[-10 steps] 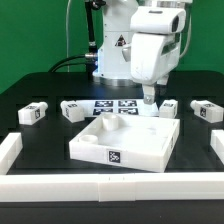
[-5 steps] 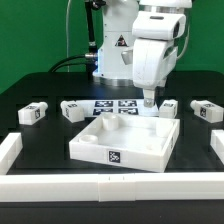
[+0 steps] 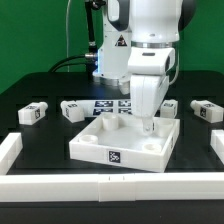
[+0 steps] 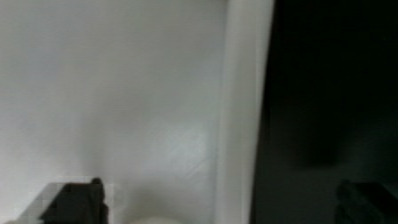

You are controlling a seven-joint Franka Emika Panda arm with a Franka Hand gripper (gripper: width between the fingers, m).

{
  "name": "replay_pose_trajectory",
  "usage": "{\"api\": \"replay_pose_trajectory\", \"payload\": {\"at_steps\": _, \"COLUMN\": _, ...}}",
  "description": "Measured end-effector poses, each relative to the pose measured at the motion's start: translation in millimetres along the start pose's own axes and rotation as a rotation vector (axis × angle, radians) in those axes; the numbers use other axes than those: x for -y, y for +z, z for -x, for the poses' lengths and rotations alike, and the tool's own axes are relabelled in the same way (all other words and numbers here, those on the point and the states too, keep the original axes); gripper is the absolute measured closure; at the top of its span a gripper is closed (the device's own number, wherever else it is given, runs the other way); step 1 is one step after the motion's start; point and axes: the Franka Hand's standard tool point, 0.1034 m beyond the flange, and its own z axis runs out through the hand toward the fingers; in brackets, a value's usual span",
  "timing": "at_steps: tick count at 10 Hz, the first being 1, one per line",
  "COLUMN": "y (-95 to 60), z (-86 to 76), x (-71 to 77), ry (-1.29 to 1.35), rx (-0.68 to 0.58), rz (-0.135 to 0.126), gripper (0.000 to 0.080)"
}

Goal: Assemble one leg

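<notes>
Place: a robotics lab test cell is showing here.
Arm: a white robot arm [image 3: 150, 50] is standing at the back of a black worktop [image 3: 40, 140], cables [image 3: 66, 62] trailing behind it.
Enclosure: white rails [image 3: 100, 187] are fencing the worktop's edges.
Backdrop: a plain green screen [image 3: 30, 40] is hanging behind.
Tracking: the marker board [image 3: 112, 103] and a leg [image 3: 72, 108] near it are showing square black-and-white tags.

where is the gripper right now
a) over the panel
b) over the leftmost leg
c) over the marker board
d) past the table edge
a: in the exterior view the gripper hangs over the panel, toward the exterior view's right of it, nearer the camera than the marker board.
</notes>
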Motion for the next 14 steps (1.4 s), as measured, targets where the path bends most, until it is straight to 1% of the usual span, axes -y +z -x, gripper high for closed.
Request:
{"api": "replay_pose_trajectory", "payload": {"at_steps": 2, "y": -0.9, "z": 3.0, "x": -5.2, "ry": -0.003, "rx": -0.001, "rz": 0.005, "gripper": 0.0150}}
{"api": "replay_pose_trajectory", "payload": {"at_steps": 3, "y": -0.3, "z": 2.5, "x": -4.0, "ry": -0.005, "rx": -0.001, "rz": 0.003, "gripper": 0.0298}}
{"api": "replay_pose_trajectory", "payload": {"at_steps": 4, "y": -0.3, "z": 2.3, "x": -3.9, "ry": -0.005, "rx": -0.001, "rz": 0.003, "gripper": 0.0298}}
{"api": "replay_pose_trajectory", "payload": {"at_steps": 7, "y": -0.2, "z": 2.4, "x": -3.8, "ry": -0.005, "rx": -0.001, "rz": 0.003, "gripper": 0.0726}}
{"api": "replay_pose_trajectory", "payload": {"at_steps": 9, "y": -0.1, "z": 2.4, "x": -3.5, "ry": -0.006, "rx": -0.001, "rz": 0.002, "gripper": 0.0741}}
{"api": "replay_pose_trajectory", "payload": {"at_steps": 14, "y": -0.1, "z": 2.4, "x": -3.5, "ry": -0.006, "rx": -0.001, "rz": 0.002, "gripper": 0.0741}}
